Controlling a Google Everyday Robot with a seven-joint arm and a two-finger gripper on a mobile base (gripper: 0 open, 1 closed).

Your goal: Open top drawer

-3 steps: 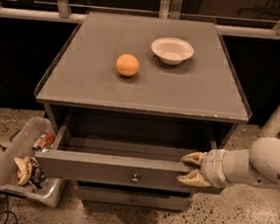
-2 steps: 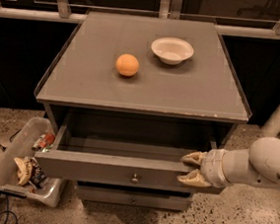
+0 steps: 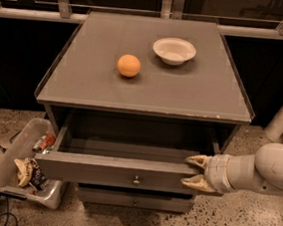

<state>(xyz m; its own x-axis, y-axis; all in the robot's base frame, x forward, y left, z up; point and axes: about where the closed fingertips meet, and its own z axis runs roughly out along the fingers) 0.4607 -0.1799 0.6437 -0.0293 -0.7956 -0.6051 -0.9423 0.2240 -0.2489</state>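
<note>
Top drawer (image 3: pixel 100 172) sits partway out under cabinet top (image 3: pixel 193 90), probably rigid, light, smooth-sliding, best held at knob (image 3: pixel 136 180) or front lip; gripper (image 3: pixel 195 171) spread open at its right end.

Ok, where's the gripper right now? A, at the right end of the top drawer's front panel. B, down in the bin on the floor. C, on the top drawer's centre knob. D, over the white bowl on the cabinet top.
A: the gripper sits at the right end of the pulled-out top drawer, well to the right of its knob.
</note>
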